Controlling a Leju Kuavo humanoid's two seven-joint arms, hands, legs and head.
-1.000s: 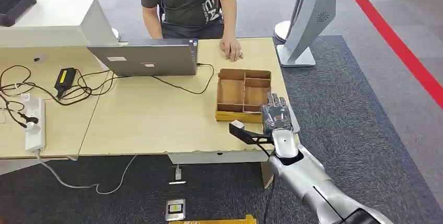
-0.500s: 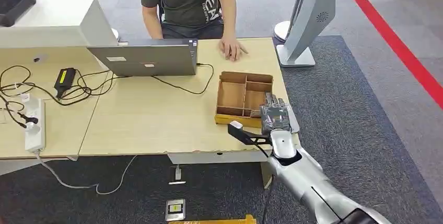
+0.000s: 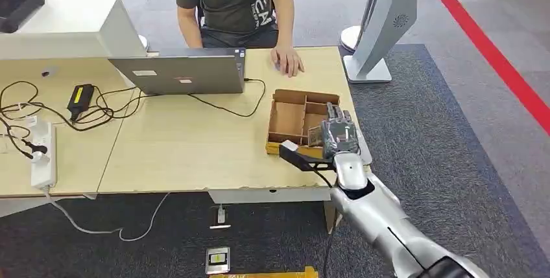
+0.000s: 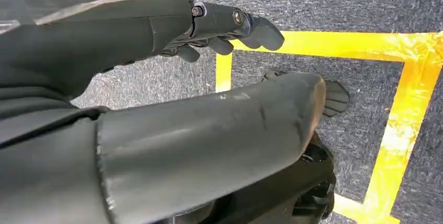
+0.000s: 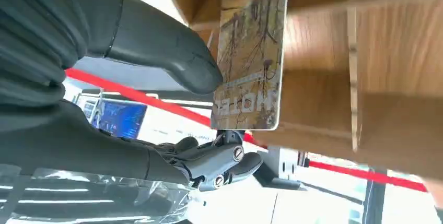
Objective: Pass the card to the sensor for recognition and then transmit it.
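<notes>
My right hand [image 3: 340,139] hovers over the near right corner of the wooden divided box [image 3: 288,119] on the table. It pinches a brown patterned card [image 5: 251,51] between the thumb and fingers [image 5: 156,51], holding it upright against the box's partitions [image 5: 397,51]. In the head view, the card [image 3: 315,137] shows as a small grey-brown sliver left of the hand. A flat grey pad [image 3: 365,153] lies at the table's right edge, partly under the hand. My left hand [image 4: 219,31] hangs over the carpet, holding nothing, fingers loosely bent.
A person sits behind the table with a hand [image 3: 288,63] resting on it. A laptop [image 3: 181,74], cables and a power strip [image 3: 44,155] occupy the left. A white stand [image 3: 379,25] is beyond the table's right corner. Yellow tape [image 4: 402,119] marks the floor.
My right hand has risen a little, keeping the card over the box's near right compartment. The person's hand has barely shifted.
</notes>
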